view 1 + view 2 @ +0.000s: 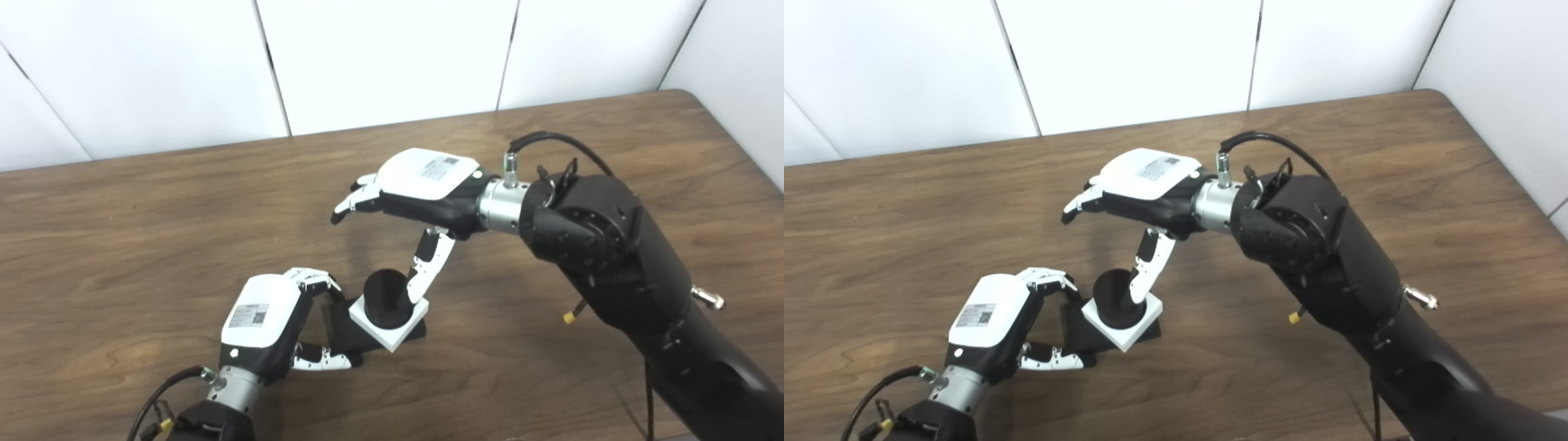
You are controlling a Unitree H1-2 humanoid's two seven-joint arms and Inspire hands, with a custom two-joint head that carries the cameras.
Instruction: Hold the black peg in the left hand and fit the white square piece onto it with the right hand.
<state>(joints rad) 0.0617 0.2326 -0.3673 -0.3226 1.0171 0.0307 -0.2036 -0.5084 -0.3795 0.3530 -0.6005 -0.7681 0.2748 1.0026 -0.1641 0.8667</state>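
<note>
Your left hand (263, 324) grips the black peg's (387, 299) base; the white square piece (392, 321) is already threaded on. Your right hand (422, 184) is open, thumb touching; a careless withdrawal could tilt it.

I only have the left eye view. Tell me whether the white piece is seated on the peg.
Observer: The right eye view agrees: the white square piece sits around the black peg, whose top stands above it.
Operator: Report the right hand.
Observer: The right hand is open. Only its thumb reaches down beside the peg, and I cannot tell if it makes contact.
Operator: Now the left hand.
Observer: The left hand pinches the peg's black base between fingers and thumb.
</note>
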